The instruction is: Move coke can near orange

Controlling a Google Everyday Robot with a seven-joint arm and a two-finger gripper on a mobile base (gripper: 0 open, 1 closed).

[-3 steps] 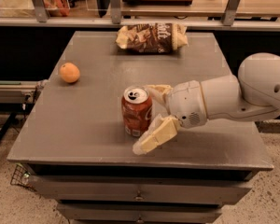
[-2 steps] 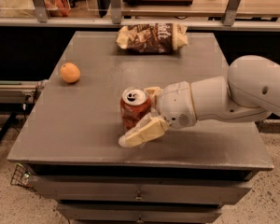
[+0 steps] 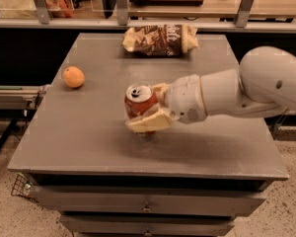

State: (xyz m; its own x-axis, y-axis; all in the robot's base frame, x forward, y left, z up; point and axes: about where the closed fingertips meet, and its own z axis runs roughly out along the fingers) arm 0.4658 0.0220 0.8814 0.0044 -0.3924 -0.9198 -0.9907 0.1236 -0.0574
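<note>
The coke can [image 3: 137, 101], red-brown with a silver top, is near the middle of the grey table [image 3: 89, 137]. My gripper [image 3: 150, 106] reaches in from the right and is shut on the can, one cream finger [image 3: 149, 123] across its front and the other behind it. The can looks tilted. The orange [image 3: 73, 76] sits on the table's left side, well to the left of the can and a little farther back.
A brown crinkled chip bag [image 3: 160, 39] lies at the back of the table. A shelf rail with metal posts [image 3: 121, 4] runs behind the table. My white arm [image 3: 256, 88] covers the table's right side. Drawers are under the tabletop.
The gripper has closed around the can and moved it a little left. The near finger has swung in against the can's front.
</note>
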